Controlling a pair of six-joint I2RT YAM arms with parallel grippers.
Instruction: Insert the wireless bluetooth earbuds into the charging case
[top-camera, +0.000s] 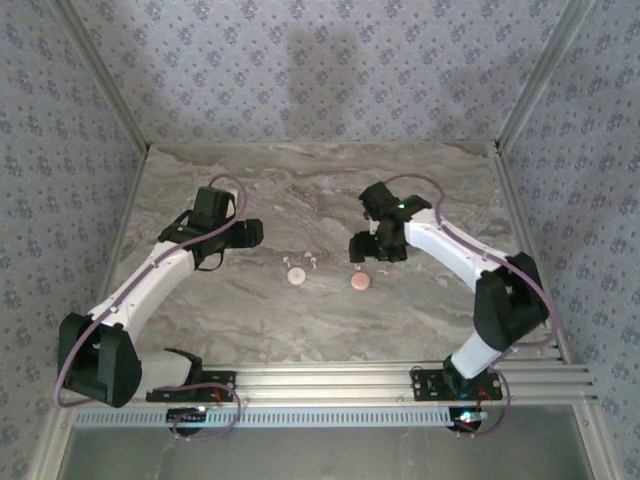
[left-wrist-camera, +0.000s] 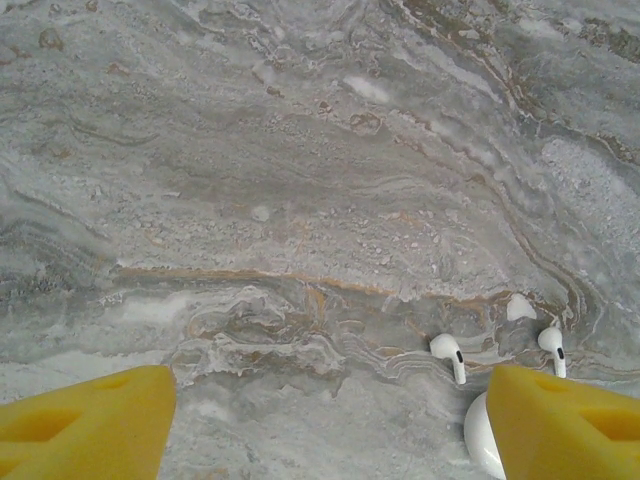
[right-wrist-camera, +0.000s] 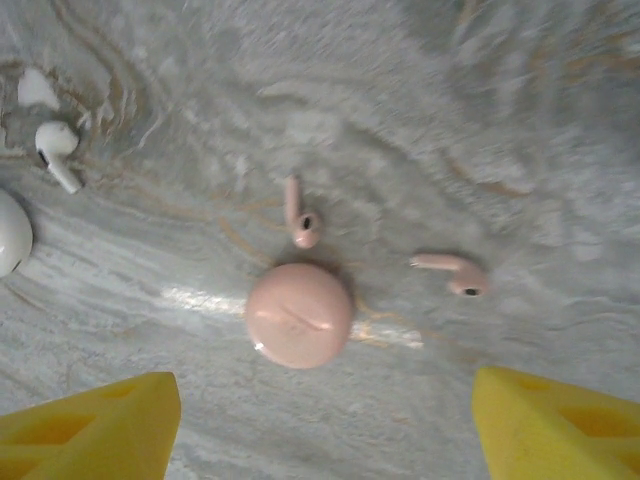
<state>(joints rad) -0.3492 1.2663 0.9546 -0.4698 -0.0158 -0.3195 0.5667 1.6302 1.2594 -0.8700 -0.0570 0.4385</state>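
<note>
Left gripper (left-wrist-camera: 330, 415) and right gripper (right-wrist-camera: 325, 420) both hang open; the white earbuds (left-wrist-camera: 448, 352) lie on the desk (left-wrist-camera: 250, 200) just beside the white charging case (left-wrist-camera: 478, 440); centre the left gripper across one stem, then descend gently.

**A:** What lies under the left gripper (left-wrist-camera: 330, 430)?

**B:** A grey marble-patterned tabletop (left-wrist-camera: 300, 180) with tan veins, across most of the view.

**A:** And the gripper itself?

**B:** Its yellow wedge-shaped fingers (left-wrist-camera: 85, 420) sit in the two bottom corners, spread wide, with bare marble between them.

**A:** Anything small down there?

**B:** Low on the right, a tiny white stemmed earbud (left-wrist-camera: 447, 352) lies just left of the right finger's tip. A second white stemmed earbud (left-wrist-camera: 551, 345) lies just above that finger. The two are apart, stems pointing toward the bottom edge.

**A:** Anything else?

**B:** A smooth rounded white case (left-wrist-camera: 477, 435), partly hidden behind the right finger, just below the first earbud.
</note>
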